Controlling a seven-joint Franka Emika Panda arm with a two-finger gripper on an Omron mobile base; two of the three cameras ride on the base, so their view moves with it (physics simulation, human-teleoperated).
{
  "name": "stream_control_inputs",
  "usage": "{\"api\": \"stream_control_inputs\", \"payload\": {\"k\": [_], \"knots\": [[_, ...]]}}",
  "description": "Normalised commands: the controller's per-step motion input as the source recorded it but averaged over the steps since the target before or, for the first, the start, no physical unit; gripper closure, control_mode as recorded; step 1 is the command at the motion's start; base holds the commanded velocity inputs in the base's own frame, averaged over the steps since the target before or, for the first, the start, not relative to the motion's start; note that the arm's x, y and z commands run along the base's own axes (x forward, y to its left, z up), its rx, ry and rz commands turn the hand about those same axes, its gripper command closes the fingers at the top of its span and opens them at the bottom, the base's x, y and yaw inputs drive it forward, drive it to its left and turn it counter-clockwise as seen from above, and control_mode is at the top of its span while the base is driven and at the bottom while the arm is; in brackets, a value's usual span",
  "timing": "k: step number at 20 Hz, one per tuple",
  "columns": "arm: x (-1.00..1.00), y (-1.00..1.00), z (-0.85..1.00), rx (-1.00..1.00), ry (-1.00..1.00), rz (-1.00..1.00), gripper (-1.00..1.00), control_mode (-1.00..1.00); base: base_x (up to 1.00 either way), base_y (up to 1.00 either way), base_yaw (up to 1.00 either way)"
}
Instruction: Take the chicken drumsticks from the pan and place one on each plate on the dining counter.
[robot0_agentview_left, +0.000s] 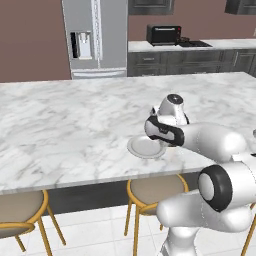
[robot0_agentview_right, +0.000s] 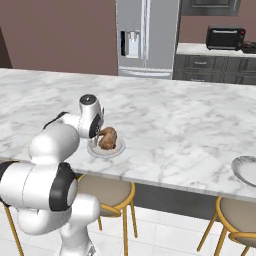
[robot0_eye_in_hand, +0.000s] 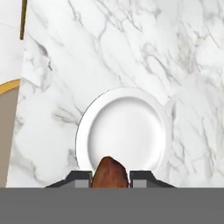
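A golden-brown chicken drumstick (robot0_eye_in_hand: 109, 173) (robot0_agentview_right: 107, 138) sits between my gripper (robot0_eye_in_hand: 109, 180) fingers, which are shut on it. It hangs just above a white plate (robot0_eye_in_hand: 127, 131) (robot0_agentview_right: 117, 150) (robot0_agentview_left: 144, 148) near the front edge of the marble dining counter (robot0_agentview_left: 75, 125) (robot0_agentview_right: 180, 120). My arm covers part of that plate in the left base view. Another white plate (robot0_agentview_right: 245, 170) lies at the counter's right front edge in the right base view. The pan is on the cooktop at the back.
Stools with tan seats and gold legs (robot0_agentview_left: 150, 192) (robot0_agentview_right: 107, 192) stand under the counter's front edge. A steel fridge (robot0_agentview_left: 95, 37) and a black toaster oven (robot0_agentview_left: 163, 34) on dark cabinets stand along the back wall.
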Motion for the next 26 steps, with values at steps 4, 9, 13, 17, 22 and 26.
{"api": "stream_control_inputs", "payload": {"k": [4, 9, 13, 17, 22, 26], "knots": [[0.59, 0.21, -0.15, -0.02, 0.1, -0.05, 1.0, -1.0, 0.0, 0.0, 0.0], [0.48, 0.13, -0.35, -0.03, 0.11, -0.08, 1.0, -1.0, 0.0, 0.0, 0.0], [0.16, 0.04, -0.45, 0.0, 0.02, -0.04, 1.0, -1.0, 0.0, 0.0, 0.0], [0.22, 0.04, -0.45, 0.0, 0.0, -0.06, 1.0, -1.0, 0.0, 0.0, 0.0], [0.34, 0.03, -0.36, 0.0, 0.0, -0.01, 1.0, -1.0, 0.0, 0.0, 0.0], [0.3, 0.05, -0.3, 0.0, 0.0, 0.0, 1.0, -1.0, 0.0, 0.0, 0.0]]}}
